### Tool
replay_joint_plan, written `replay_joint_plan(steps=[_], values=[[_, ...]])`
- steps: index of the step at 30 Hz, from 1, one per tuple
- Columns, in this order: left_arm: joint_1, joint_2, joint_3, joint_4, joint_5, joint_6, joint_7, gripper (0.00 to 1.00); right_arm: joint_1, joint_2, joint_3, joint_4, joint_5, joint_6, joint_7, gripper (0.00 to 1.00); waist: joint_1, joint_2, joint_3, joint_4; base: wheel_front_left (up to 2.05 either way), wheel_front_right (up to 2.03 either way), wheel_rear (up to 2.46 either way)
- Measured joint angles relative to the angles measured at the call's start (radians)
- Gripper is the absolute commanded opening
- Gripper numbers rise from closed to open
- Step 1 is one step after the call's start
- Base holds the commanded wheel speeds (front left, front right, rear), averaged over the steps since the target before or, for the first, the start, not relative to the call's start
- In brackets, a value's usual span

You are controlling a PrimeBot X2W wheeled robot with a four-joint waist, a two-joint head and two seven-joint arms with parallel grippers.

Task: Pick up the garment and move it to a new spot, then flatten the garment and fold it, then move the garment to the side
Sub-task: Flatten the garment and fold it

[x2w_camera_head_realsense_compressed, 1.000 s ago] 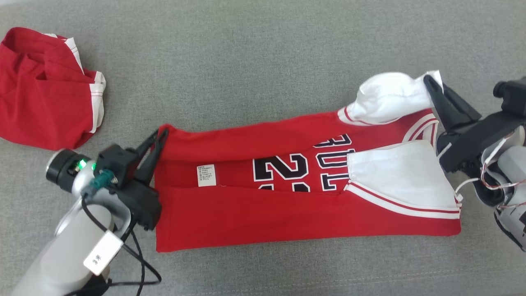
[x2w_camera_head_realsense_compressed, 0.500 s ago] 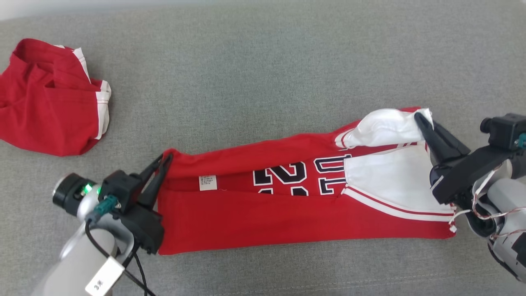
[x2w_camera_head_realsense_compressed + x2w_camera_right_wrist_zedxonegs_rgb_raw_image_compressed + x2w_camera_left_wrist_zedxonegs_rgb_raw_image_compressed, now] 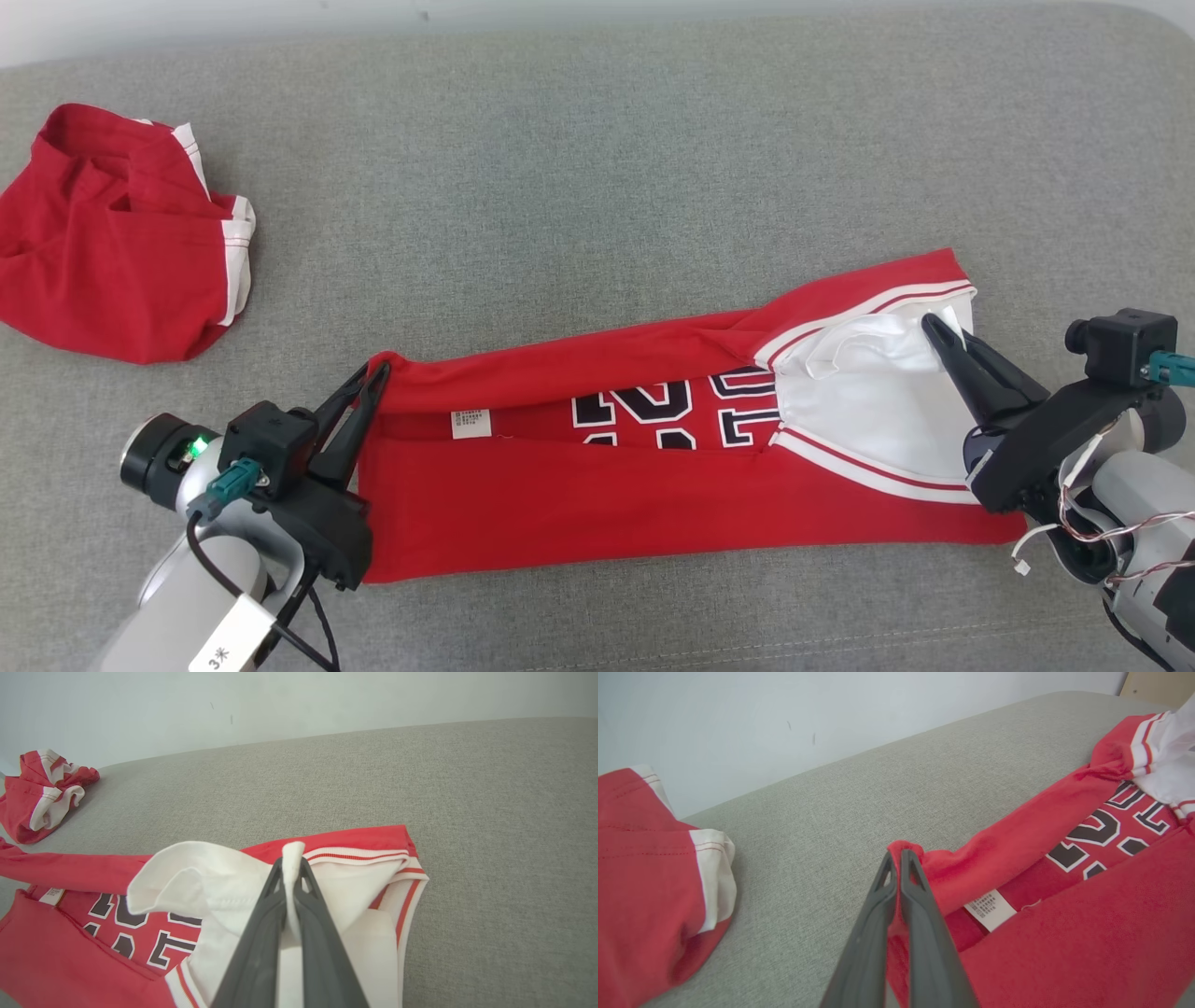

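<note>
The red basketball jersey (image 3: 607, 495) lies folded lengthwise on the grey sofa cushion (image 3: 597, 168). The left gripper (image 3: 375, 375) is pinched closed on the jersey's red hem corner. The right gripper (image 3: 934, 327) is pinched closed on a white fold at the jersey's opposite end. Crumpled red shorts (image 3: 103, 271) lie well apart from the jersey, beyond its hem end.

Garment (image 3: 607, 495): white flap (image 3: 859, 373) lower, flatter

Evenly lit grey woven cushion (image 3: 597, 140) meets a plain pale wall (image 3: 784, 709) behind.
</note>
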Motion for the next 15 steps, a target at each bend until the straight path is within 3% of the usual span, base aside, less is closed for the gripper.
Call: replay_joint_plan(steps=[15], values=[[0.026,-0.018,0.010,-0.001,0.000,0.000,0.000,0.00,0.022,-0.015,0.038,-0.008,0.040,0.000,0.000,0.00,0.0000,0.0001,-0.016,-0.002,0.00,0.00,0.00]])
